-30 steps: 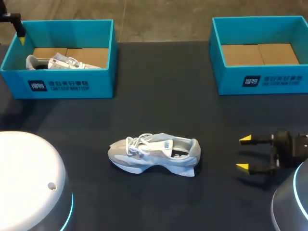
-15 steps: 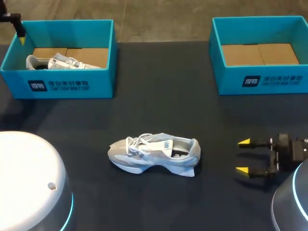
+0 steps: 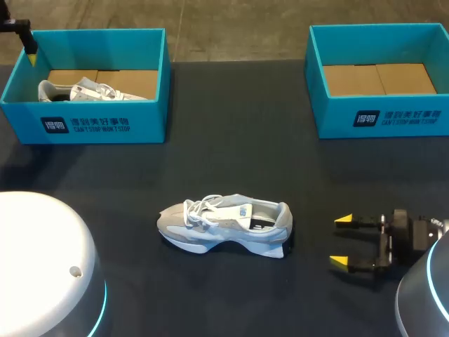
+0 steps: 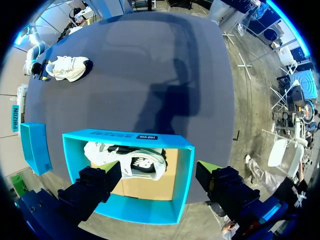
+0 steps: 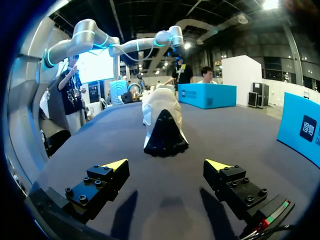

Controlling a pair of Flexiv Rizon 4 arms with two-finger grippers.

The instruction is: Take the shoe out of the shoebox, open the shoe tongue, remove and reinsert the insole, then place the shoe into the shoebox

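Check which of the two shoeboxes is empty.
The right-hand shoebox is empty: only its bare cardboard floor shows. The left-hand shoebox has a white shoe lying inside it.

Light: even, diffuse, from overhead; no hard-edged shadows anywhere.

Head view: the dark matte tabletop point(image 3: 231, 147) takes the light flatly, with no glare. The grey-and-white mesh running shoe point(image 3: 224, 225) throws a thin, soft shadow along its near side and past the heel. There is a faint shadow beneath the right gripper point(image 3: 341, 241). The glossy white domed robot base point(image 3: 35, 260) at the near left corner is the brightest surface, with a glowing cyan ring.

Left wrist view: one broad, soft arm shadow mid-tabletop.

Right wrist view: two soft dark streaks on the tabletop under the gripper. The bright ceiling lamps point(image 5: 270, 4) flare overhead, and the tabletop shows a pale sheen.
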